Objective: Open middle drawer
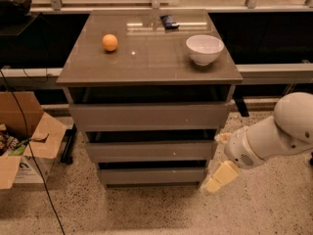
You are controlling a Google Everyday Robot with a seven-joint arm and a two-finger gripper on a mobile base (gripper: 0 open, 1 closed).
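Note:
The middle drawer (149, 151) is the mid-sized of three flat grey-taupe fronts on the cabinet, with a tiny pale speck right of centre and a dark gap above it. My gripper (219, 158) is at the drawer's right end, beside the cabinet's right front corner. It is open. One cream fingertip (223, 137) sits level with the drawer's top edge, and the other (218, 177) hangs lower, beside the bottom drawer (149, 176). Nothing is held. The white arm (279, 133) reaches in from the right.
The top drawer (149, 116) sits under the cabinet top (146, 58), which bears an orange (110, 42), a white bowl (204, 49) and a small dark object (169, 21). An open cardboard box (22, 136) and a black cable (29, 155) lie on the floor at left.

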